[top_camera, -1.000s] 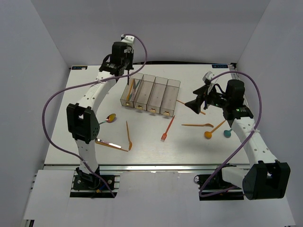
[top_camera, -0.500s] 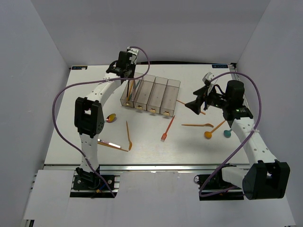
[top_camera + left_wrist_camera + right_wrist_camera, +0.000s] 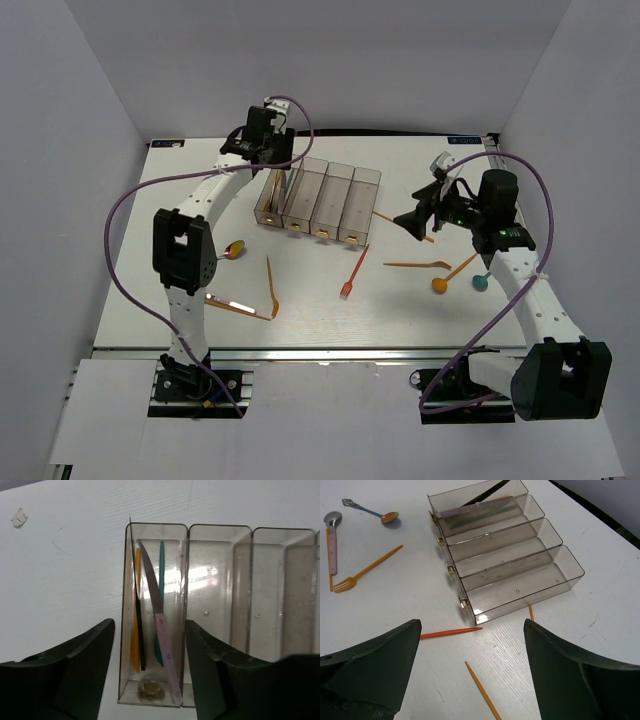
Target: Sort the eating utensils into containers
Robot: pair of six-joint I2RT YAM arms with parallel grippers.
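Knives lie in the end container beneath the left end effector.

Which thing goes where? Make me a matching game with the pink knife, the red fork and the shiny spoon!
Things:
1. pink knife
2. red fork
3. shiny spoon

Places:
A. on the table, beside the left arm
B. inside the end bin
C. on the table, just in front of the bins

Pairs: 1-B, 2-C, 3-A
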